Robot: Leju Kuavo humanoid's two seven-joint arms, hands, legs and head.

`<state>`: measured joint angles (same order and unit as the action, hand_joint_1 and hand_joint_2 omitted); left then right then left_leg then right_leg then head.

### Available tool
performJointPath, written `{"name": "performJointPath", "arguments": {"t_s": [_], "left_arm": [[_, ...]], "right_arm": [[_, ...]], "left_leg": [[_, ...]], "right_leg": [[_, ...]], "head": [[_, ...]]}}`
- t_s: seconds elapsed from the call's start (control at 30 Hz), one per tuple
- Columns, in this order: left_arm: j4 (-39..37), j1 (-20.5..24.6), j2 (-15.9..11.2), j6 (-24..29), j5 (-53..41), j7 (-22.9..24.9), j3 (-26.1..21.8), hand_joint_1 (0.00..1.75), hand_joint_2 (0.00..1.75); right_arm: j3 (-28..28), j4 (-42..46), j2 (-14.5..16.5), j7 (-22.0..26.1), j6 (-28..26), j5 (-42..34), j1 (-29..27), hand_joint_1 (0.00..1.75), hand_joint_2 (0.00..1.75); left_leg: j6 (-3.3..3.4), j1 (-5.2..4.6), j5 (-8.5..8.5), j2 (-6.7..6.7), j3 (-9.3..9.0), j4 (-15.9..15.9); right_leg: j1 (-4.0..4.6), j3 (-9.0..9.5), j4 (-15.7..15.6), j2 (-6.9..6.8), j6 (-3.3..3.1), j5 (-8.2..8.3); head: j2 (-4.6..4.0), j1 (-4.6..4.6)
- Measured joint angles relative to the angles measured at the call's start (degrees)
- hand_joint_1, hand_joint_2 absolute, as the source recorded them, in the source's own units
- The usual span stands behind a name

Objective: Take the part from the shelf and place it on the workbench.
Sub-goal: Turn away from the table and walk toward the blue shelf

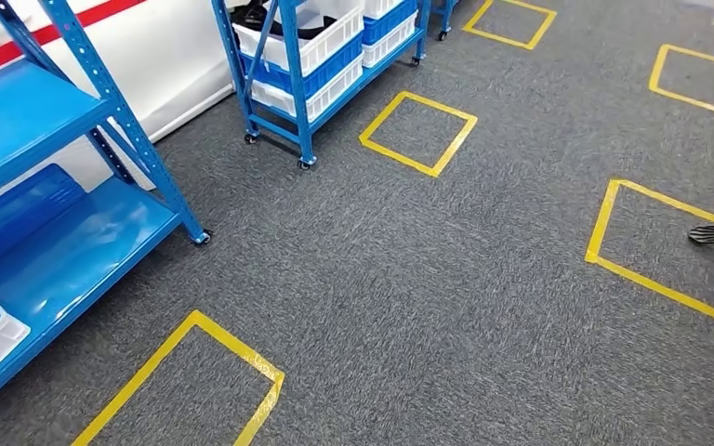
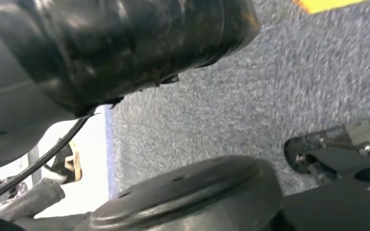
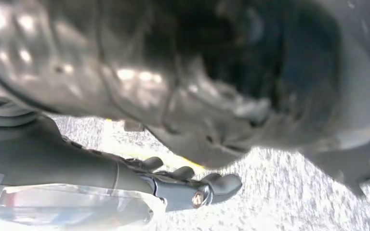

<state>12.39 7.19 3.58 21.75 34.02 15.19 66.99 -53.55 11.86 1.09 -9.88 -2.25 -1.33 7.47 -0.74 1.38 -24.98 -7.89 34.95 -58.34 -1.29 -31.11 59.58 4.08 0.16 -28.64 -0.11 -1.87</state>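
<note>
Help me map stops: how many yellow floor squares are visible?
5 yellow squares: bottom left, centre, top centre, top right, right edge. Others may lie outside the view.

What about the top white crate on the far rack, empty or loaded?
Loaded: dark items lie inside the white crate; how full, cannot tell.
</note>
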Motion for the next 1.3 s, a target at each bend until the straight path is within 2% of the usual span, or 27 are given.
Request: {"name": "performJointPath", "arguments": {"t_s": [0.03, 0.07, 0.13, 0.2, 0.23, 0.27, 0.3, 0.37, 0.43, 0.5, 0.53, 0.57, 0.63, 0.7, 0.73, 0.77, 0.8, 0.83, 0.87, 0.93, 0.97, 1.0, 1.03, 1.13, 1.17, 1.23, 1.3], "left_arm": [[-0.01, -0.1, -0.01, 0.01, -0.01, 0.0, 0.0, 0.0, 0.0], [-0.01, -0.11, -0.01, 0.01, -0.01, 0.0, 0.0, 0.0, 0.0], [-0.02, 0.05, 0.0, 0.02, 0.01, 0.0, 0.0, 0.0, 0.0], [-0.02, 0.17, 0.0, 0.02, 0.01, -0.01, 0.0, 0.0, 0.0], [-0.02, 0.11, -0.01, 0.02, 0.01, -0.02, 0.0, 0.0, 0.0], [-0.02, 0.02, -0.01, 0.02, 0.01, -0.02, 0.0, 0.0, 0.0], [-0.02, -0.06, -0.02, 0.02, 0.01, -0.02, 0.0, 0.0, 0.0], [-0.02, 0.02, -0.01, 0.02, 0.01, -0.02, 0.0, 0.0, 0.0], [-0.02, 0.21, -0.01, 0.02, -0.02, -0.02, 0.0, 0.0, 0.0], [-0.02, 0.13, -0.04, 0.02, -0.03, -0.02, 0.0, 0.0, 0.0], [-0.02, 0.02, -0.04, 0.03, -0.03, -0.02, 0.0, 0.0, 0.0], [-0.02, -0.04, -0.04, 0.03, -0.03, -0.02, 0.0, 0.0, 0.0], [-0.02, 0.07, 0.0, 0.04, -0.05, -0.02, 0.0, 0.0, 0.0], [-0.02, 0.2, 0.05, 0.03, -0.07, -0.02, 0.0, 0.0, 0.0], [-0.02, 0.16, 0.06, 0.02, -0.08, -0.02, 0.0, 0.0, 0.0], [-0.02, 0.1, 0.07, 0.02, -0.08, -0.02, 0.0, 0.0, 0.0], [-0.02, 0.04, 0.08, 0.02, -0.08, -0.02, 0.0, 0.0, 0.0], [-0.02, 0.01, 0.09, 0.02, -0.09, -0.02, 0.0, 0.0, 0.0], [-0.02, 0.04, 0.11, 0.02, -0.1, -0.02, 0.0, 0.0, 0.0], [-0.02, 0.13, 0.13, 0.02, -0.14, -0.02, 0.0, 0.0, 0.0], [-0.02, 0.11, 0.13, 0.02, -0.17, -0.02, 0.0, 0.0, 0.0], [-0.02, 0.03, 0.13, 0.02, -0.2, -0.02, 0.0, 0.0, 0.0], [-0.02, -0.08, 0.11, 0.02, -0.23, -0.02, 0.0, 0.0, 0.0], [-0.04, -0.18, 0.09, 0.02, -0.25, -0.01, 0.0, 0.0, 0.0], [-0.04, -0.16, 0.09, 0.02, -0.25, 0.0, 0.0, 0.0, 0.0], [-0.04, -0.15, 0.09, 0.02, -0.24, 0.0, 0.0, 0.0, 0.0], [-0.04, -0.01, 0.09, 0.02, -0.24, -0.01, 0.0, 0.0, 0.0]], "right_arm": [[-0.02, 0.01, 0.0, 0.0, 0.01, -0.01, 0.06, 0.0, 0.0], [-0.03, 0.01, 0.01, 0.0, 0.01, -0.01, 0.08, 0.0, 0.0], [-0.08, 0.01, 0.0, 0.0, 0.02, 0.01, 0.0, 0.0, 0.0], [-0.13, -0.01, -0.01, 0.0, 0.05, 0.02, -0.18, 0.0, 0.0], [-0.15, -0.01, -0.01, 0.0, 0.07, 0.02, -0.22, 0.0, 0.0], [-0.22, -0.01, -0.01, 0.0, 0.08, 0.02, -0.21, 0.0, 0.0], [-0.31, 0.0, -0.01, 0.0, 0.08, 0.02, -0.16, 0.0, 0.0], [-0.49, 0.04, 0.01, 0.01, 0.07, 0.02, -0.05, 0.0, 0.0], [-0.57, 0.08, 0.01, 0.02, 0.03, 0.02, 0.0, 0.0, 0.0], [-0.67, 0.14, 0.01, 0.04, 0.02, 0.02, 0.14, 0.0, 0.0], [-0.74, 0.19, 0.01, 0.08, 0.02, 0.02, 0.23, 0.0, 0.0], [-0.8, 0.23, 0.01, 0.13, 0.01, 0.02, 0.29, 0.0, 0.0], [-0.89, 0.27, 0.01, 0.2, 0.0, 0.02, 0.22, 0.0, 0.0], [-0.92, 0.27, 0.0, 0.22, 0.0, 0.01, 0.01, 0.0, 0.0], [-0.92, 0.27, -0.01, 0.22, 0.01, -0.01, -0.05, 0.0, 0.0], [-0.93, 0.27, -0.02, 0.22, 0.01, -0.02, -0.08, 0.0, 0.0], [-0.93, 0.26, -0.04, 0.22, 0.02, -0.05, -0.1, 0.0, 0.0], [-0.93, 0.26, -0.07, 0.22, 0.03, -0.07, -0.11, 0.0, 0.0], [-0.94, 0.25, -0.09, 0.22, 0.05, -0.08, -0.16, 0.0, 0.0], [-0.94, 0.25, -0.1, 0.22, 0.08, -0.1, -0.2, 0.0, 0.0], [-0.94, 0.25, -0.1, 0.22, 0.09, -0.11, -0.17, 0.0, 0.0], [-0.94, 0.25, -0.1, 0.22, 0.09, -0.12, -0.1, 0.0, 0.0], [-0.94, 0.25, -0.09, 0.22, 0.08, -0.12, -0.03, 0.0, 0.0], [-0.94, 0.28, -0.09, 0.22, 0.08, -0.12, 0.05, 0.0, 0.0], [-0.94, 0.29, -0.1, 0.22, 0.08, -0.12, 0.04, 0.0, 0.0], [-0.94, 0.29, -0.09, 0.22, 0.07, -0.12, 0.04, 0.0, 0.0], [-0.94, 0.29, -0.07, 0.22, 0.07, -0.12, -0.03, 0.0, 0.0]], "left_leg": [[-0.33, -0.01, -0.16, 0.48, 0.28, -0.25], [-0.56, -0.05, -0.89, 1.7, 0.94, -1.38], [-0.73, -0.22, -4.04, 5.19, 3.78, -7.11], [-0.88, -0.21, -6.75, 6.69, 6.98, -13.86], [-0.92, -0.21, -6.81, 6.98, 7.53, -15.22], [-0.89, -0.22, -5.84, 7.25, 6.93, -14.34], [-0.74, -0.26, -4.2, 7.79, 5.31, -11.54], [-0.05, -0.65, -1.56, 10.44, 1.16, -4.12], [0.74, -1.16, -0.99, 12.03, -0.73, -0.57], [1.32, -1.28, -0.92, 10.93, -0.76, -0.16], [1.61, -1.14, -0.77, 10.32, -0.89, 0.14], [1.93, -0.98, -0.59, 9.72, -1.01, 0.44], [2.44, -0.72, -0.25, 8.5, -1.1, 0.82], [2.64, -0.7, -0.18, 7.07, -0.96, 0.79], [2.64, -0.7, -0.17, 6.26, -0.97, 0.76], [2.6, -0.66, -0.18, 5.41, -1.0, 0.68], [2.49, -0.59, -0.2, 4.53, -1.02, 0.54], [2.32, -0.5, -0.26, 3.67, -1.01, 0.32], [2.02, -0.47, -0.35, 2.92, -0.86, 0.0], [1.23, -0.39, -0.33, 1.55, -0.34, -0.42], [0.78, -0.35, -0.18, 0.95, -0.1, -0.4], [0.35, -0.23, 0.03, 0.31, 0.15, -0.24], [0.02, -0.14, 0.08, 0.32, 0.35, -0.3], [-0.36, -0.33, -1.26, 3.57, 1.46, -2.4], [-0.39, -0.43, -1.64, 4.38, 1.73, -2.93], [-0.4, -0.43, -1.8, 4.54, 1.85, -3.18], [-0.49, -0.42, -3.63, 5.55, 3.61, -6.81]], "right_leg": [[-0.04, 0.22, -0.32, -0.7, -0.51, 0.22], [-0.12, 0.39, -0.65, -1.53, -1.05, 0.47], [0.07, 0.54, -1.0, -3.42, -1.76, 0.69], [0.43, 0.47, -0.93, -5.41, -2.05, 0.59], [0.54, 0.46, -0.88, -6.32, -2.1, 0.5], [0.62, 0.48, -0.8, -7.13, -2.1, 0.38], [0.68, 0.54, -0.72, -7.86, -2.02, 0.24], [0.94, 0.78, -0.53, -9.19, -1.65, -0.16], [1.23, 1.1, -0.47, -10.33, -1.09, -0.51], [1.29, 1.52, -0.66, -11.22, -0.48, -0.68], [1.16, 1.7, -0.55, -10.64, -0.11, -0.95], [1.02, 1.49, 0.27, -9.45, 0.23, -1.74], [0.7, -0.72, 5.27, -6.2, 0.69, -4.91], [0.6, -4.2, 12.24, -4.91, 0.9, -7.91], [0.52, -5.18, 13.99, -4.73, 1.0, -7.97], [0.39, -5.25, 13.75, -4.61, 1.1, -6.89], [0.19, -4.35, 11.43, -4.28, 1.17, -4.85], [-0.07, -2.88, 7.78, -3.41, 1.22, -2.57], [-0.27, -1.56, 4.39, -1.8, 1.25, -1.06], [-0.35, -0.31, 0.72, 0.52, 0.98, 0.06], [-0.18, -0.37, 0.56, 0.81, 0.71, -0.08], [-0.14, -0.32, 0.48, 0.15, 0.28, 0.12], [-0.13, -0.19, 0.29, -0.59, -0.15, 0.32], [-0.28, 0.13, -0.26, -2.23, -1.3, 0.78], [-0.26, 0.13, -0.3, -2.36, -1.44, 0.8], [-0.24, 0.13, -0.3, -2.43, -1.47, 0.8], [-0.03, 0.11, -0.29, -3.26, -1.61, 0.77]], "head": [[0.0, -0.08], [0.0, -0.28], [0.0, -0.71], [0.0, -0.82], [0.0, -0.82], [0.0, -0.83], [0.0, -0.84], [0.0, -0.83], [0.0, -0.7], [0.0, -0.63], [0.0, -0.59], [0.0, -0.51], [0.0, -0.28], [0.0, -0.19], [0.0, -0.19], [0.0, -0.18], [0.0, -0.17], [0.0, -0.14], [0.0, -0.09], [0.0, -0.05], [0.0, -0.06], [0.0, -0.08], [0.0, -0.08], [0.0, -0.55], [0.0, -0.71], [0.0, -0.79], [0.0, -0.91]]}}
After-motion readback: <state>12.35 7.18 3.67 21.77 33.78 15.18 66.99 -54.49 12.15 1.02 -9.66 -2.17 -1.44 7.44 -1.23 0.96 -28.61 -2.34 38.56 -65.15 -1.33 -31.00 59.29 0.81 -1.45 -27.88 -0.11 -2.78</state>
